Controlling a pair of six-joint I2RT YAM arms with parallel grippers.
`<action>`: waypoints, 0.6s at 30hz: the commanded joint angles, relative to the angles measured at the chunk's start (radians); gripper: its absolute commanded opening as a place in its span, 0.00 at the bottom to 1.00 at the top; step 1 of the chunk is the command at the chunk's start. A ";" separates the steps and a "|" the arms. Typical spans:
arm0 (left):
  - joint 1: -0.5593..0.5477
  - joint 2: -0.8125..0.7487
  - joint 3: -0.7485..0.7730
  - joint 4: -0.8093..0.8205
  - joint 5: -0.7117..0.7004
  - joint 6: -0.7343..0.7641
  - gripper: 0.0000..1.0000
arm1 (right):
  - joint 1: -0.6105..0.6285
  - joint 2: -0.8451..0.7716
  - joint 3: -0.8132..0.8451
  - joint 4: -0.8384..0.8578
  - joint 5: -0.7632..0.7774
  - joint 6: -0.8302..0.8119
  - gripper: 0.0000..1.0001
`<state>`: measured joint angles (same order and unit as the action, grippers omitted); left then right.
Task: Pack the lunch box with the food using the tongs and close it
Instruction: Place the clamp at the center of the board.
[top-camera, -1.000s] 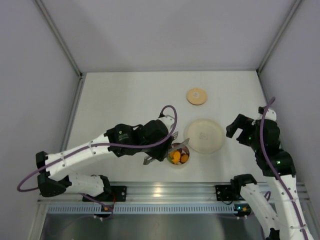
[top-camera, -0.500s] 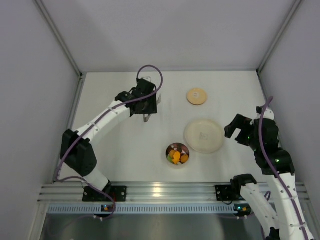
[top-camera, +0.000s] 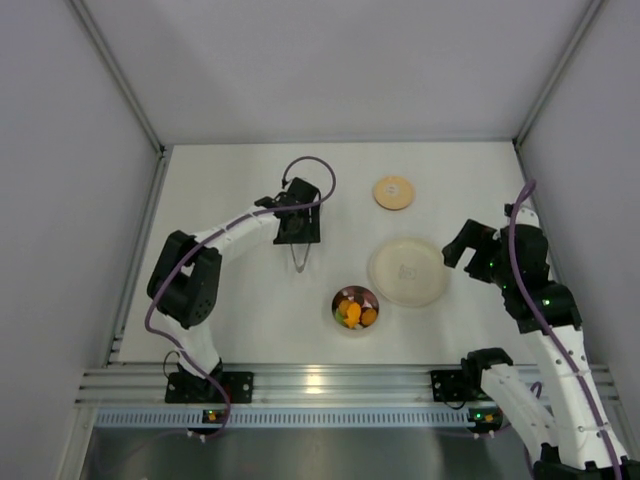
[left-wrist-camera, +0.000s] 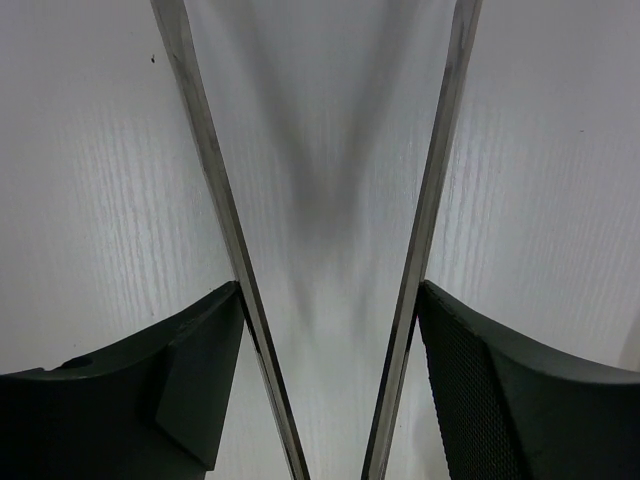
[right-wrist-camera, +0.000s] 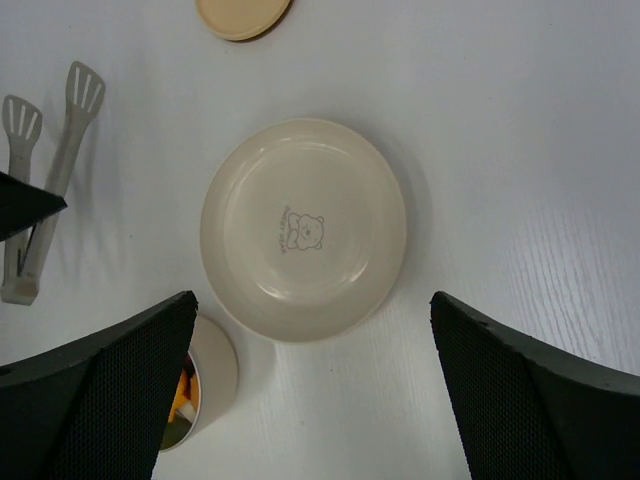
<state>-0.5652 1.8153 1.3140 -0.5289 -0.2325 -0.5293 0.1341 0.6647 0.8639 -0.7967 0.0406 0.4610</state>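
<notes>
1. Several pieces of the food (top-camera: 350, 312), orange and green bits among them, sit inside the lunch box (top-camera: 336, 302). It stands uncovered on the surface (top-camera: 230, 180) near the front edge, just left of the plate (top-camera: 425, 285).
2. No piece shows on the plate or loose on the surface, so I judge the packing done or nearly so.
3. The tongs (top-camera: 300, 258) are held just above the surface behind the lunch box and apart from it, arms splayed in a V with nothing between them.
4. The left tool (left-wrist-camera: 328, 300) sits over the tongs. Its fingers (left-wrist-camera: 190, 370) stand outside the two metal arms and right against them.
5. The right tool (right-wrist-camera: 312, 300) hangs above the plate, spread wide and holding nothing.
6. The lid (top-camera: 393, 192) lies flat beyond the plate, well apart from the lunch box.
7. What remains, as I read it, is closing: fetch the lid and seat it on the rim. The right arm looks the nearer one for that.
</notes>
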 joint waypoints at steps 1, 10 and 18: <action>0.004 0.022 -0.019 0.079 0.015 -0.006 0.74 | -0.011 0.007 0.017 0.079 -0.016 0.015 0.99; 0.002 0.035 0.002 0.079 0.030 0.018 0.86 | -0.011 0.075 0.058 0.094 -0.024 0.011 1.00; -0.001 -0.189 0.148 -0.026 -0.033 0.035 0.98 | -0.011 0.281 0.147 0.206 -0.033 0.047 0.99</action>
<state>-0.5652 1.7947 1.3441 -0.5365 -0.2276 -0.5049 0.1341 0.8688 0.9386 -0.7353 0.0238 0.4770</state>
